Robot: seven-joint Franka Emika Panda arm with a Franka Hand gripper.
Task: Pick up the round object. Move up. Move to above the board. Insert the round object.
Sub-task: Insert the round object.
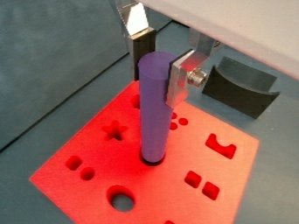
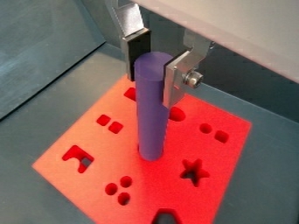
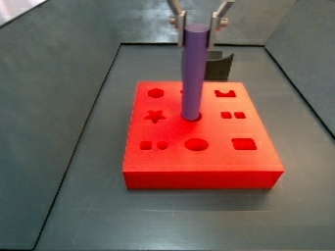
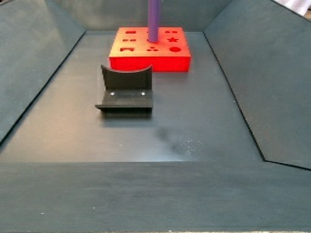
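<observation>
We see the gripper [image 1: 159, 54] directly above the middle of the board [image 1: 82, 140], its two silver fingers [image 1: 181, 75] pinching the top of the round object [image 1: 155, 109], a slim purple peg that stands upright. In both wrist views the peg's lower end nears a round cut-out near the board's centre and appears to sit just above it, not yet inside. A side view shows the peg [image 3: 193, 74] vertical over the red block [image 3: 203, 165], with star, hexagon and square cut-outs around it. The dark fixture [image 4: 124, 89] stands on the floor well apart from the board [image 4: 152, 61].

We judge the insertion step to be under way. To do it well, we keep the peg plumb, press straight down without sideways drag, and spread the fingers only once the peg sits fully and stands unaided.
</observation>
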